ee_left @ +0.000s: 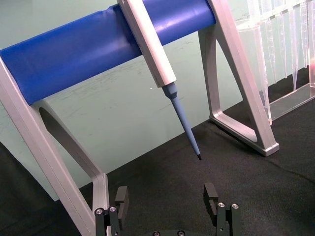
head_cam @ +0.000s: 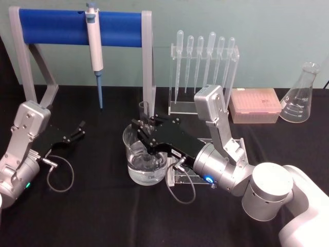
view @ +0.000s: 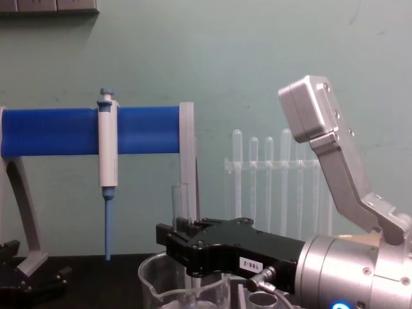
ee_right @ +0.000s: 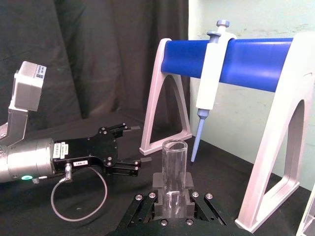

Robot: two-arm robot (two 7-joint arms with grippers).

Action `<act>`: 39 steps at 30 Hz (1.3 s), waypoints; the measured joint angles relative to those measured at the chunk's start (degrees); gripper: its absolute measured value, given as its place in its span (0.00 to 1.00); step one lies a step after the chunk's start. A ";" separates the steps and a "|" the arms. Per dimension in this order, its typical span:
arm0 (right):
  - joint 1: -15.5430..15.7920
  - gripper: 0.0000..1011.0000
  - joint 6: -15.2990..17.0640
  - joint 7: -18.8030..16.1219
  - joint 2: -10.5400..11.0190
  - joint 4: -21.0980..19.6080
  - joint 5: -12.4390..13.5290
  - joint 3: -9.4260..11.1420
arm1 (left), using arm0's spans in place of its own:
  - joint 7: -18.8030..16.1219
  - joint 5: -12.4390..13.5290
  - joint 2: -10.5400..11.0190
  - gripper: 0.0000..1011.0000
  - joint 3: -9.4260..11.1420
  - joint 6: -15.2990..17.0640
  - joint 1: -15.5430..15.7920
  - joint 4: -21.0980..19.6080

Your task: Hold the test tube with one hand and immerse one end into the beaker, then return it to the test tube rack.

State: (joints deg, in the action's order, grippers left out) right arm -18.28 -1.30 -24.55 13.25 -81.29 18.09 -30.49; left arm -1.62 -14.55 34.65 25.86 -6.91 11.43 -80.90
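Over the middle of the black table (head_cam: 103, 216), a clear, round-bottomed glass test tube (head_cam: 145, 109) stands upright in the right arm's black two-jaw gripper (head_cam: 147, 135). Its open mouth is above the jaws and its lower end reaches down inside a wide clear glass beaker (head_cam: 131, 167) holding a little clear liquid; whether the tip has met the liquid cannot be told. The jaws are closed narrowly on the tube's middle, one on either side, as the right wrist view makes plain. Thin, stiff, smooth glass of this kind is likely light but slippery and breakable, so a mid-length hold with modest pressure, kept clear of the beaker's rim, looks safest. A clear plastic rack (head_cam: 179, 179) lies just beside the beaker, partly under the right wrist. Well to the left, the left arm's black gripper (head_cam: 78, 129) hovers above the table with its fingers spread and nothing between them. Behind, a white-and-blue pipettor (head_cam: 94, 43) hangs from a blue-barred stand (head_cam: 51, 28).
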 joint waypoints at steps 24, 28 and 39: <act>-0.07 0.22 0.06 0.06 0.00 -0.07 0.25 0.02 | 0.00 0.00 0.00 0.99 0.00 0.00 0.00 0.00; -0.07 0.22 0.08 0.06 0.00 -0.07 0.27 0.02 | 0.00 0.00 0.00 0.99 0.00 0.00 0.00 0.00; -0.07 0.22 0.08 0.06 0.00 -0.07 0.27 0.02 | 0.00 0.00 0.00 0.99 0.00 0.00 0.00 0.00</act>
State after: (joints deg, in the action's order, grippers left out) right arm -18.35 -1.22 -24.50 13.25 -81.36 18.37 -30.47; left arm -1.62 -14.55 34.65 25.86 -6.91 11.43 -80.90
